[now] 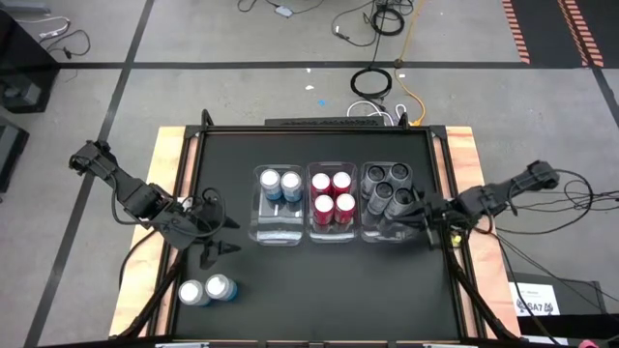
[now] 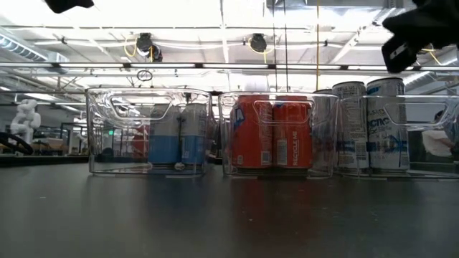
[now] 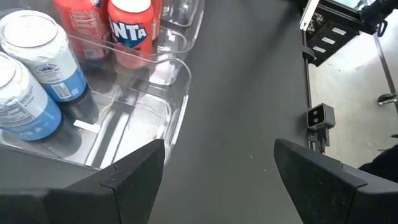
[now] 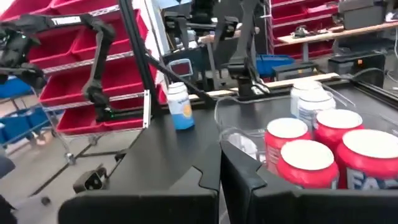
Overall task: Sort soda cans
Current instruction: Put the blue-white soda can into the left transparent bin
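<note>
High view shows three clear rectangular plastic bins side by side mid-table: two light blue soda cans (image 1: 280, 184) are held in the left bin (image 1: 275, 233), four red soda cans (image 1: 331, 195) in the middle bin (image 1: 331, 235), four dark grey cans (image 1: 387, 186) in the right bin (image 1: 379, 235). Two more light blue cans (image 1: 206, 290) are left standing loose near the table's front left corner. Judged state: red and dark groups done, blue half done, two cans outstanding. Left gripper (image 1: 215, 230) is seen with fingers spread and nothing between them, positioned just left of the blue bin, between it and the loose pair. Right gripper (image 1: 418, 220) is closed with nothing held, sitting at the dark cans' bin. Surface is a matte black tabletop (image 1: 319, 290) with wooden side edges on a grey concrete floor with cables. Red storage bin shelving (image 4: 74, 68) is visible in the right wrist view; ceiling lights and pipework are seen in the low view.
</note>
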You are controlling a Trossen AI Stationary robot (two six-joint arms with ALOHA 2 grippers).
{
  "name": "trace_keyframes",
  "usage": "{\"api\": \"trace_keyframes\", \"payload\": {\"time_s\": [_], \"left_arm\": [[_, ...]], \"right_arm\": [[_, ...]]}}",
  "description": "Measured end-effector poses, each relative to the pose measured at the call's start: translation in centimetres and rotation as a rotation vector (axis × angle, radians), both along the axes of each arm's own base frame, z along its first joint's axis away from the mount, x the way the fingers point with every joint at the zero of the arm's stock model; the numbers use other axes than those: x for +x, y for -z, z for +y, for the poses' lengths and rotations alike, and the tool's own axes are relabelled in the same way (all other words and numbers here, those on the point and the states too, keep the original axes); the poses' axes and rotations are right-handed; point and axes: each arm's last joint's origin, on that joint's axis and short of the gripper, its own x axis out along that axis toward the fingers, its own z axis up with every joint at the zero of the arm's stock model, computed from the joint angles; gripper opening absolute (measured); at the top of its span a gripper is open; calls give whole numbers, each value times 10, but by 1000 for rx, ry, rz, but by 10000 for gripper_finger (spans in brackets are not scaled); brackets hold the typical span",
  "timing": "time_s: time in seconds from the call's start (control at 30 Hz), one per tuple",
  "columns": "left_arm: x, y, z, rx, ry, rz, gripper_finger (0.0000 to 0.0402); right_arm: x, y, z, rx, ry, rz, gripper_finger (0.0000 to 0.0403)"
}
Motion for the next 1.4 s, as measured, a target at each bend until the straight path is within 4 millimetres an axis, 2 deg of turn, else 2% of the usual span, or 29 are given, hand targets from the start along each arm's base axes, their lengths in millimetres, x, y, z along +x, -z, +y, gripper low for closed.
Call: {"api": "trace_keyframes", "payload": {"time_s": [0.23,0.43,0.6,0.83,1.0,1.27,1.4], "left_arm": [[0,0,1,14,-17,-10,310],[0,0,1,16,-19,-11,310],[0,0,1,15,-19,-12,310],[2,-2,-1,1,-22,-31,310],[9,2,-5,2,-22,-26,310],[15,16,-10,27,-62,82,310],[12,21,-1,7,-185,176,310]], "right_arm": [[-4,15,-12,37,64,-34,0],[-8,24,-14,37,62,-62,0],[-6,36,-14,18,88,-159,0],[-6,37,-19,-25,274,-138,0],[-6,37,-20,-25,278,-139,0],[-6,37,-19,-24,277,-139,0],[-6,37,-19,-24,277,-140,0]]}}
